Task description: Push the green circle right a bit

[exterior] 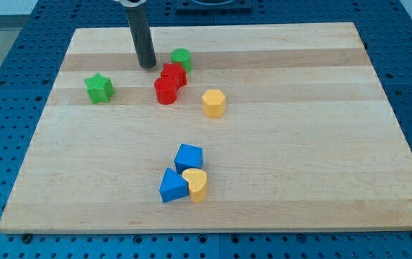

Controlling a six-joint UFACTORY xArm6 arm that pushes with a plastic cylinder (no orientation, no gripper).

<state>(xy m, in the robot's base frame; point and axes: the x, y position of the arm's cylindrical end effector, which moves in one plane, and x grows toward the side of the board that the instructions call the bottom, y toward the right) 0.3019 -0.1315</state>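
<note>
The green circle [181,57] lies near the view's top, left of centre, on the wooden board [299,144]. My tip [147,65] rests on the board just to the left of the green circle, with a small gap between them. Two red blocks touch each other right below the green circle: one [173,74] against its lower edge, and a round one [166,91] below that.
A green star [99,88] lies at the view's left. A yellow hexagon [214,103] sits right of the red blocks. Near the view's bottom a blue cube [189,157], a blue triangle [172,185] and a yellow heart [196,183] cluster together.
</note>
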